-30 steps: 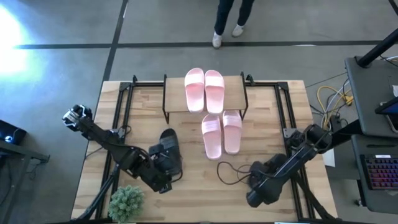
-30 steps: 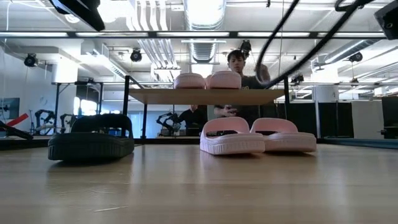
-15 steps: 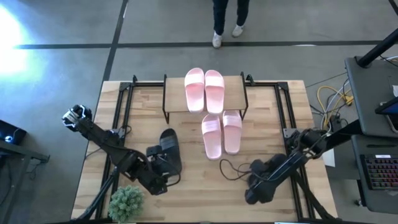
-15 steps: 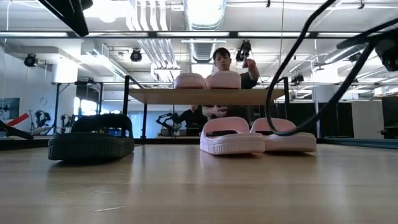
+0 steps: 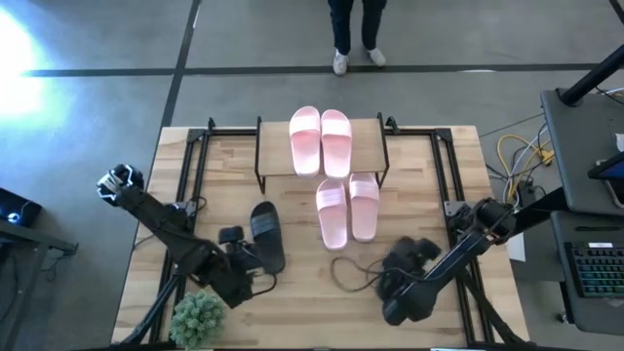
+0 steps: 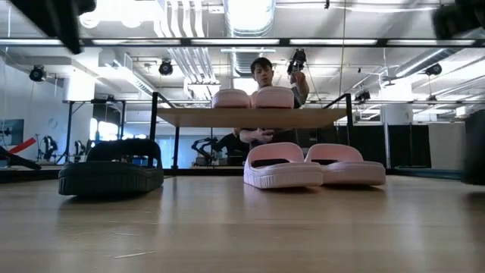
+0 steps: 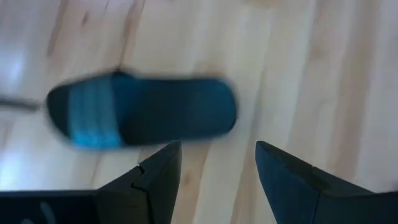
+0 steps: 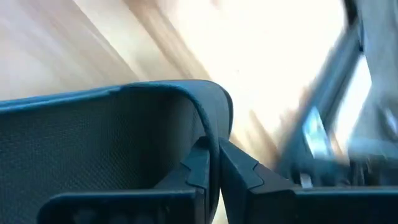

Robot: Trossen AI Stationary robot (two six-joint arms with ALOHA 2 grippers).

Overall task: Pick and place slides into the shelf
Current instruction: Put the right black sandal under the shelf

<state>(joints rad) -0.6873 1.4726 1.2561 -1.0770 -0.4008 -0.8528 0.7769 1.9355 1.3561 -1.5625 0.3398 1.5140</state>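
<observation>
Table (image 5: 292, 283) front edge – right gripper (image 8: 213, 163) fingers clamped on black slide (image 8: 112, 143); left gripper (image 7: 214, 165) fingers apart, empty.

My left arm reaches in from the bench's left edge, bent low toward the near side. Its left claw (image 5: 237, 261) hangs with both fingers (image 7: 158, 177) spread wide apart and nothing between them. My right arm comes in from the right edge and folds down to the near right part of the bench. There my right claw (image 5: 405, 261) has its fingers (image 8: 239, 168) pinched together on the thin edge of a black slide (image 8: 124, 149).
</observation>
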